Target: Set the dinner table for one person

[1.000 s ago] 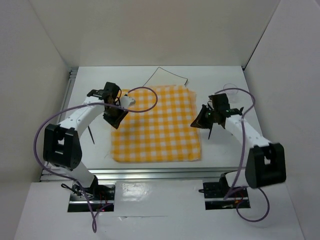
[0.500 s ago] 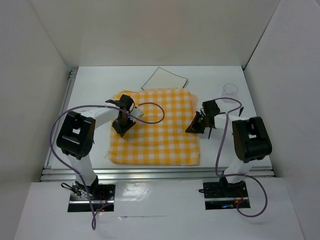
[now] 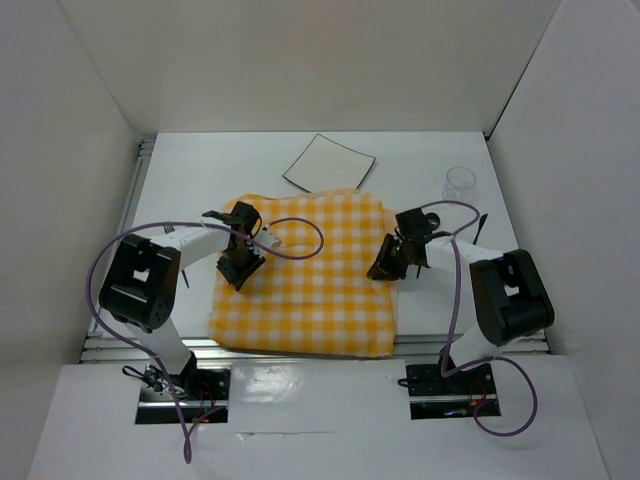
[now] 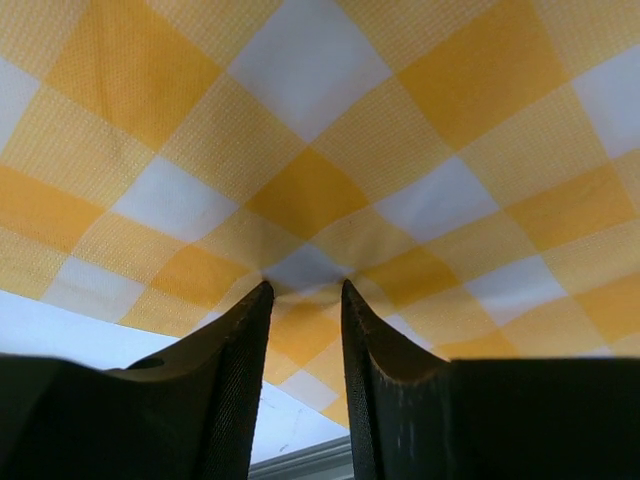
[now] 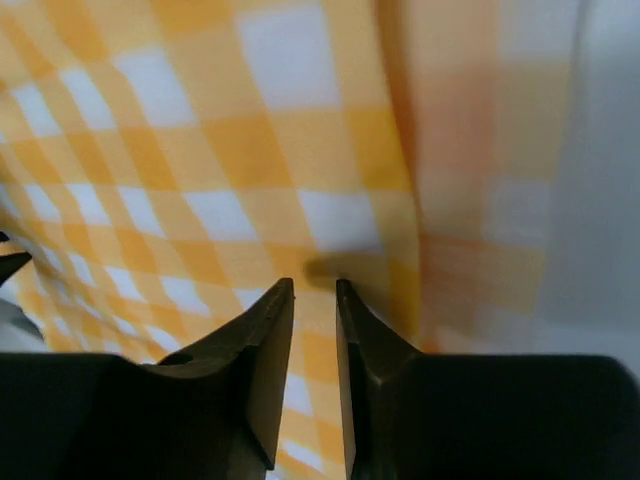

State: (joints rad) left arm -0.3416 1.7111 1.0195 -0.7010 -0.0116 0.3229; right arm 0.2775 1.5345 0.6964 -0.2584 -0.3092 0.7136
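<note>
White dinner table under checked cloth; left gripper, right gripper both at cloth

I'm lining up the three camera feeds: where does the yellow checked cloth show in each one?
Top external: the checked cloth lies mid-table, between both arms.
Left wrist: the cloth fills most of the picture, puckered at the left gripper.
Right wrist: it fills all but the right edge, ahead of the right gripper.
Shared landmark: the bare white dinner table beside the cloth's edge.
</note>
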